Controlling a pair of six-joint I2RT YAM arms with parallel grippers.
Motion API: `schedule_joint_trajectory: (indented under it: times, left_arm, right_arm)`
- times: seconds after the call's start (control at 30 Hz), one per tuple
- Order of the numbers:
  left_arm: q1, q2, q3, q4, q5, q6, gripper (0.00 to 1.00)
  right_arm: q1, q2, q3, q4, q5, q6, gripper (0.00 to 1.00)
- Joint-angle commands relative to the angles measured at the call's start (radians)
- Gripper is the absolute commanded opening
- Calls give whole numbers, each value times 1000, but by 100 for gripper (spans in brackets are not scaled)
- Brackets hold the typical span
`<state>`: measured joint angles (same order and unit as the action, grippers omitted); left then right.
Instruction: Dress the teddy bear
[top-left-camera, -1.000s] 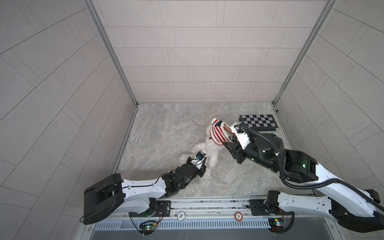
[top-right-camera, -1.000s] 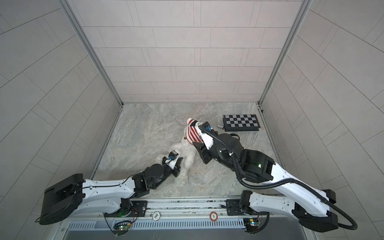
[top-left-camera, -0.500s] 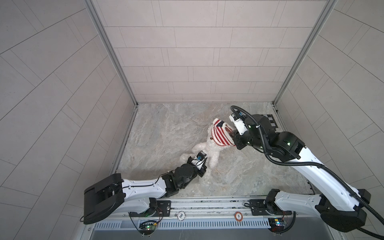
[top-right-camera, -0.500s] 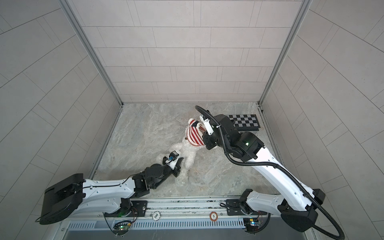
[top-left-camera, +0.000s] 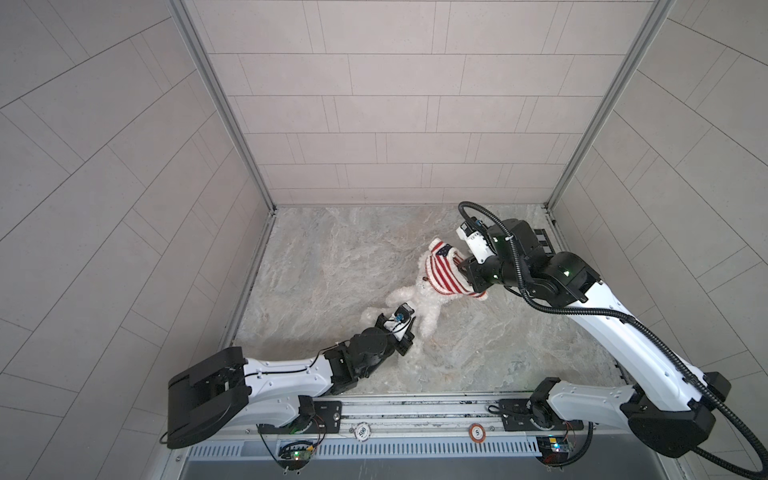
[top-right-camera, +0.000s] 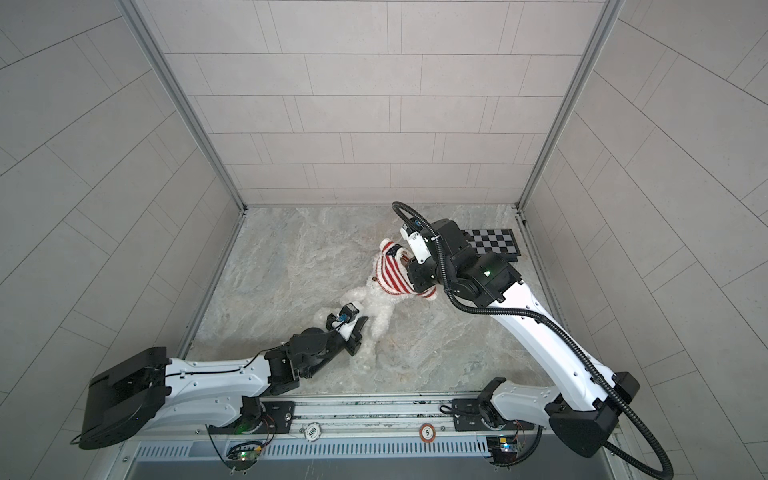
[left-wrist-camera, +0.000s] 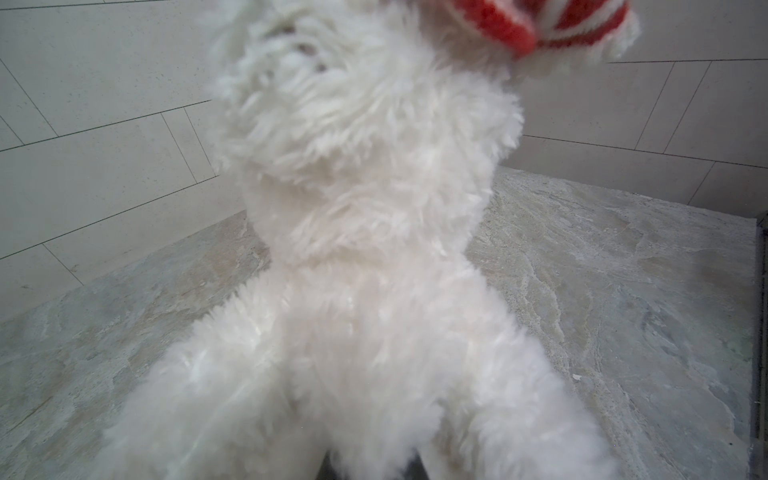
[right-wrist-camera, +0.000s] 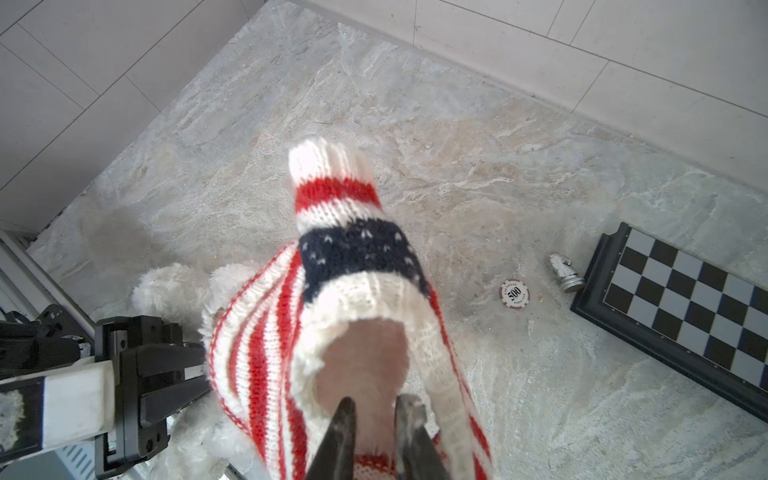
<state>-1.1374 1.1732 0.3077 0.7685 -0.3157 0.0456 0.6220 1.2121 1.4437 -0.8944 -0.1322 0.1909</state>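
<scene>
The teddy bear (top-left-camera: 420, 300) (top-right-camera: 384, 309) is fluffy and white, stretched across the marble floor between my two grippers. A red-and-white striped sweater (top-left-camera: 444, 274) (top-right-camera: 392, 272) (right-wrist-camera: 266, 349) with a navy patch covers only part of its head. My left gripper (top-left-camera: 409, 328) (top-right-camera: 359, 328) is shut on the bear's lower body; white fur (left-wrist-camera: 374, 249) fills the left wrist view and buries the fingertips. My right gripper (top-left-camera: 465, 270) (top-right-camera: 409, 270) (right-wrist-camera: 376, 409) is open at the sweater's hem, and its dark fingers (right-wrist-camera: 345, 436) stand apart at the open bottom. The bear's face is hidden.
A chessboard (top-right-camera: 494, 245) (right-wrist-camera: 685, 316) lies at the back right by the wall. Beside it lie a poker chip (right-wrist-camera: 515, 294) and a small silver chess piece (right-wrist-camera: 565, 274). Two chips (top-left-camera: 360, 430) (top-left-camera: 477, 432) sit on the front rail. Tiled walls enclose three sides.
My right arm has come down and swung back to the right with the sweater, its jaws narrowing at the opening. The bear is drawn out longer. The left gripper has not moved.
</scene>
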Motion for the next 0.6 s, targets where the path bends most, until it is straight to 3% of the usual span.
schedule_joint_trajectory:
  times: [0.0, 0.13, 0.3, 0.57]
  left_arm:
    - [-5, -7, 15, 37, 10, 10, 0]
    - [-5, -12, 11, 37, 12, 13, 0]
    - [-5, -10, 8, 38, 16, 21, 0]
    - [-5, 0, 14, 37, 16, 29, 0]
  right_arm:
    - [-5, 14, 14, -1, -30, -9, 22]
    - [-17, 40, 9, -5, -52, -14, 26]
    - [-33, 62, 7, 3, -105, -6, 38]
    - [-70, 88, 6, 16, -270, 13, 55]
